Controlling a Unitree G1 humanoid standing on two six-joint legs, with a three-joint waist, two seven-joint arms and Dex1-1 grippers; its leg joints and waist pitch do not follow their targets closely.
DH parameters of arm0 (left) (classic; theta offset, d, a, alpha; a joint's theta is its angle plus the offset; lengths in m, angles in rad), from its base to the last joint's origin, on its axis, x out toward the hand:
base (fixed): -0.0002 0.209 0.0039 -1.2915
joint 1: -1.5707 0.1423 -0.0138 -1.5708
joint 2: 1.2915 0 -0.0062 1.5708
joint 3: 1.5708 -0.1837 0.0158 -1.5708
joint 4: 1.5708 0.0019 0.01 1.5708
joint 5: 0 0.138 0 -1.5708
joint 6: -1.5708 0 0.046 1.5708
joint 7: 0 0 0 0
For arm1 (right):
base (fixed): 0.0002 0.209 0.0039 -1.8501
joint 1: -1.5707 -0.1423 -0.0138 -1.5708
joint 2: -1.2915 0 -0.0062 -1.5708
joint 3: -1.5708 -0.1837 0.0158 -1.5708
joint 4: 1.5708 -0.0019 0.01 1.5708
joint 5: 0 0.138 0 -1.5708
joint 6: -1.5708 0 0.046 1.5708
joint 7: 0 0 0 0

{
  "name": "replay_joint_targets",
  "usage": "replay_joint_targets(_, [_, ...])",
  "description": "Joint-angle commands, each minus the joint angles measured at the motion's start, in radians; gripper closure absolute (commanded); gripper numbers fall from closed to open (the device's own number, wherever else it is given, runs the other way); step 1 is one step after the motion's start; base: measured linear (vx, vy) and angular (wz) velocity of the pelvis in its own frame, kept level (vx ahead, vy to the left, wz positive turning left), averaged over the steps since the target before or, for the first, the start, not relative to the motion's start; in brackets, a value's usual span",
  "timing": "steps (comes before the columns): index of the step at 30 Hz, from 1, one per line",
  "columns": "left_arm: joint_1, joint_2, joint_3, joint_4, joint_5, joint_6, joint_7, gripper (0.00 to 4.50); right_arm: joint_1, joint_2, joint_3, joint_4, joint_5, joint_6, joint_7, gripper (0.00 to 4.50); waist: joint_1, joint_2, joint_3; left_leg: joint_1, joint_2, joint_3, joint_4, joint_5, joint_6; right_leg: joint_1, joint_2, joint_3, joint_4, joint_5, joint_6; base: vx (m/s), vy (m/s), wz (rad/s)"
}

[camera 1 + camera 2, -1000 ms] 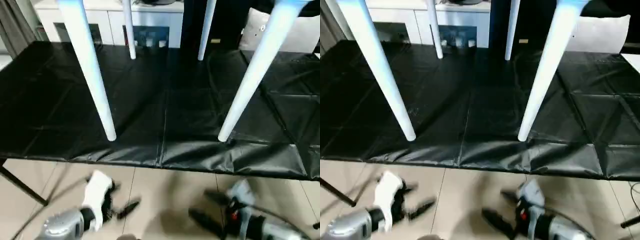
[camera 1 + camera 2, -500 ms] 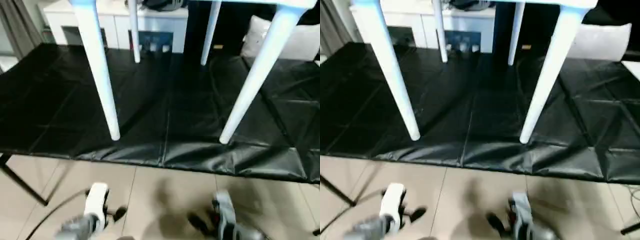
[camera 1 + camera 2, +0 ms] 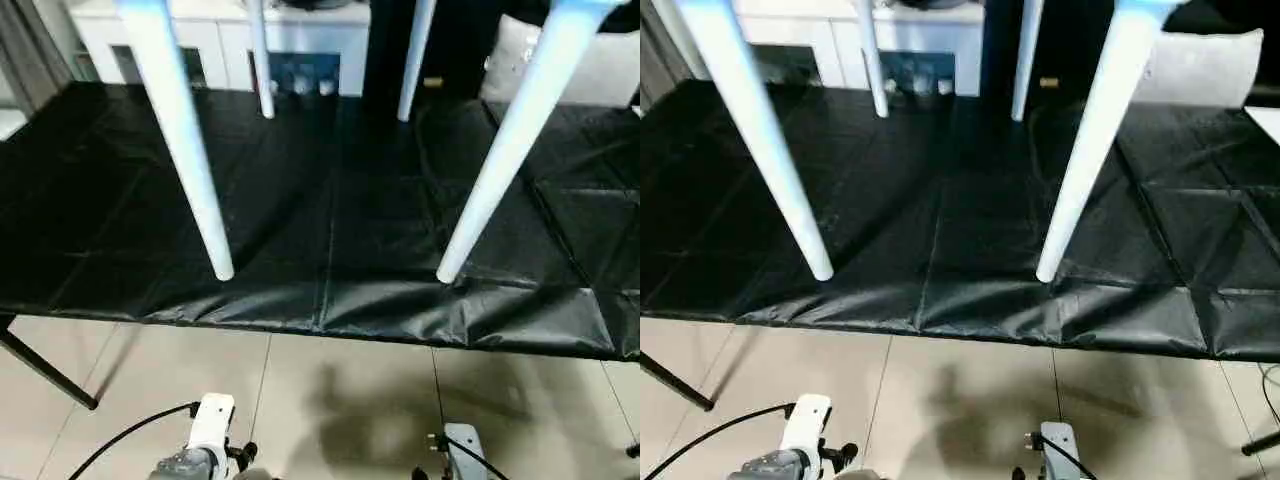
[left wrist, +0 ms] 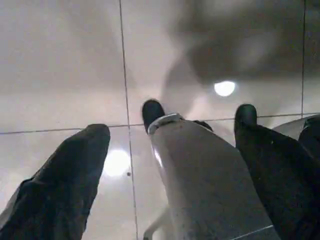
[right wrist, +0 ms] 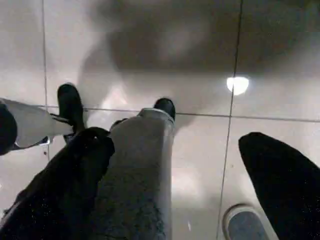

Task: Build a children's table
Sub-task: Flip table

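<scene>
The children's table stands upright on the black-covered worktable (image 3: 330, 220). Its two near white legs (image 3: 185, 140) (image 3: 505, 150) rest close to the worktable's front edge, and its two far legs (image 3: 260, 60) (image 3: 413, 60) stand near the back. Both my arms hang low in front of the worktable, over the tiled floor, with the left wrist (image 3: 208, 435) and right wrist (image 3: 462, 448) at the picture's bottom edge. My left gripper (image 4: 171, 122) is open, holding nothing. My right gripper (image 5: 174, 137) is also open and holds nothing.
A white cabinet (image 3: 215, 40) and a pale cushion (image 3: 610, 70) stand behind the worktable. A black worktable leg (image 3: 50, 370) slants to the floor at front left. My own grey legs (image 4: 210, 180) (image 5: 140, 175) stand between the fingers in the wrist views.
Both arms have sunk lower toward the floor, down to the picture's bottom edge. The camera tilted up and back down. The children's table has not moved.
</scene>
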Motion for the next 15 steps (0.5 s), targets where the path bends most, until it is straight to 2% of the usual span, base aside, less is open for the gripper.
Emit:
replay_joint_targets(1, [-0.006, -0.002, 0.013, 0.039, 0.018, -0.025, 0.015, 0.02, -0.013, 0.005, -0.009, 0.027, -0.011, -0.017, -0.015, 0.0, -0.003, -0.001, -0.03, 0.005, 0.105, -0.033, -0.086, -0.15, 0.126, 0.022, -0.127, 0.057, -0.069, 0.186, -0.272, 0.0, 0.0, 0.0])
replay_joint_targets(3, [-0.007, -0.003, 0.015, 0.053, 0.021, -0.033, 0.017, 0.02, -0.018, 0.007, -0.018, 0.038, -0.007, -0.013, -0.019, 0.0, -0.008, 0.0, -0.024, 0.006, 0.107, -0.033, -0.094, -0.206, 0.101, 0.021, -0.127, 0.06, -0.076, 0.104, -0.277, 0.0, 0.0, 0.0])
replay_joint_targets(5, [-0.007, -0.003, 0.015, 0.058, 0.021, -0.036, 0.018, 0.02, -0.02, 0.008, -0.02, 0.041, -0.008, -0.014, -0.02, 0.0, -0.01, 0.0, -0.024, 0.007, 0.108, -0.031, -0.093, -0.204, 0.094, 0.02, -0.129, 0.061, -0.079, 0.085, -0.281, 0.0, 0.0, 0.0])
replay_joint_targets(9, [-0.007, -0.003, 0.015, 0.058, 0.021, -0.036, 0.018, 0.02, -0.02, 0.008, -0.02, 0.041, -0.008, -0.014, -0.02, 0.0, -0.01, 0.001, -0.023, 0.006, 0.112, -0.023, -0.093, -0.189, 0.096, 0.017, -0.128, 0.061, -0.079, 0.083, -0.281, 0.0, 0.0, 0.0])
replay_joint_targets(15, [-0.007, -0.003, 0.015, 0.058, 0.021, -0.036, 0.018, 0.02, -0.02, 0.008, -0.02, 0.041, -0.008, -0.014, -0.02, 0.0, -0.011, 0.002, -0.021, 0.007, 0.113, -0.021, -0.096, -0.198, 0.093, 0.015, -0.128, 0.062, -0.08, 0.082, -0.28, 0.0, 0.0, 0.0])
